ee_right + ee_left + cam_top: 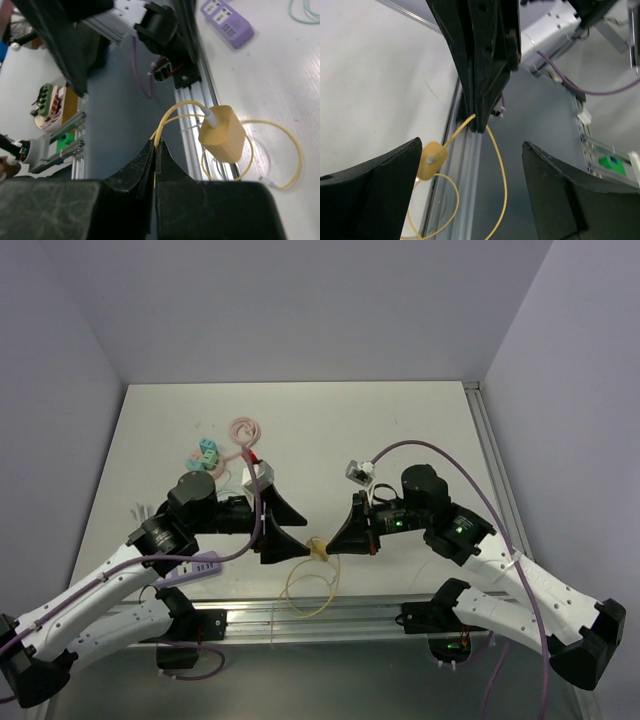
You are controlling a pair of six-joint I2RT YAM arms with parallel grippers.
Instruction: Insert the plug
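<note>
**Right jaws pinched on the cable, left jaws wide**

I see the right gripper clamped tight on the yellow cable, a short way from the yellow plug. The left gripper stands wide, holding nothing, its fingers either side of the right one's tip (the plug is just beside one finger). The plug is in the air on its cable. The purple power strip lies well apart, by the left arm.
</note>
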